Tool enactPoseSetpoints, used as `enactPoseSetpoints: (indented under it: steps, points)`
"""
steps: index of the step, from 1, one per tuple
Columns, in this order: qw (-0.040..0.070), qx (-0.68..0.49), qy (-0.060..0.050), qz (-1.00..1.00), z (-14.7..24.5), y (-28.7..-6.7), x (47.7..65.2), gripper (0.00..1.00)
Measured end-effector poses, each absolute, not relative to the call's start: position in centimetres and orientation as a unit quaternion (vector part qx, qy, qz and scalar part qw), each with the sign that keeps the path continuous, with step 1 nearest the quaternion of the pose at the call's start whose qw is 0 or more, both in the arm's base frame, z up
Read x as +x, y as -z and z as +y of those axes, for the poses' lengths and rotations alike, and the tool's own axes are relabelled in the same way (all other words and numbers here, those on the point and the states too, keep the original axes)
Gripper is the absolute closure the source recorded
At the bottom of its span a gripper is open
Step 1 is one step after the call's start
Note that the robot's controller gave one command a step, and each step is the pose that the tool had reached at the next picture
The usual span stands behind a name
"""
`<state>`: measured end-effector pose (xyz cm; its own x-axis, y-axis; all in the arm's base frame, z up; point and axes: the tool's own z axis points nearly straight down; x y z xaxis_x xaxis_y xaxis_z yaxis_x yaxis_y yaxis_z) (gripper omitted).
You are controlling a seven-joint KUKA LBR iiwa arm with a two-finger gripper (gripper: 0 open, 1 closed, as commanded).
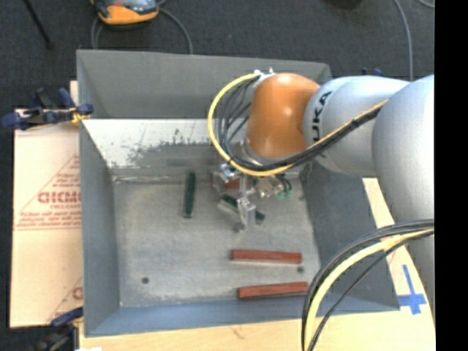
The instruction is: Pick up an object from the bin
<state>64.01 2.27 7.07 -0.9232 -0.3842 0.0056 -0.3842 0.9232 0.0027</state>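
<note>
My gripper (pixel 243 209) hangs low over the bin's floor, right of the middle and towards the back, under the arm's orange cover. Small green and red bits (pixel 231 186) show close against it on its left; whether they are a loose thing or part of the gripper I cannot tell. A dark green stick (pixel 189 194) lies on the floor a short way to the gripper's left, nearly upright in the view. A reddish-brown bar (pixel 265 257) lies flat on the floor just in front of the gripper.
A second reddish-brown bar (pixel 272 291) lies along the bin's front wall at the right. A small dark speck (pixel 145 281) sits on the floor at the front left. The arm and its looping cables cover the bin's back right.
</note>
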Motion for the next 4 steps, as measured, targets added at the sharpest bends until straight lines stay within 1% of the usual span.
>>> enactPoseSetpoints:
  steps: [1, 2, 3, 4]
  points:
    - [-0.004, 0.195, 0.001, -0.981, 2.4, -7.3, 64.4, 1.00]
    - [0.003, 0.194, 0.001, -0.981, 2.3, -7.1, 64.0, 0.00]
    - [0.003, 0.194, 0.001, -0.981, 2.3, -7.0, 64.0, 0.00]
    - [0.001, 0.255, 0.002, -0.967, 0.8, -7.1, 64.2, 0.00]
